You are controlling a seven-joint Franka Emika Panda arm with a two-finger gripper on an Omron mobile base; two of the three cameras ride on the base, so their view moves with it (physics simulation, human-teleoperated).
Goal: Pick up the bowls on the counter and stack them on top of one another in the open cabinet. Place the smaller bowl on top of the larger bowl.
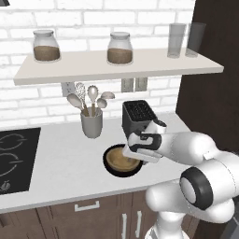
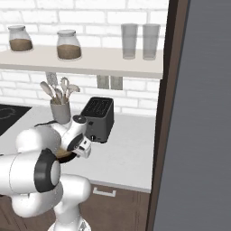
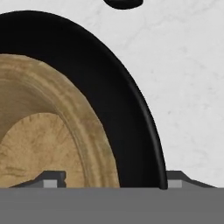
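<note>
- My fingers sit at bottom of hand view, spread, straddling the larger bowl wall; not pinching yet, as far as I can tell.
- smaller bowl sits nested inside it on the counter, centre frame, so I judge one grasp could lift both.
- Wrist hides the right-hand rim; the open cabinet is far, upper frame.
</note>
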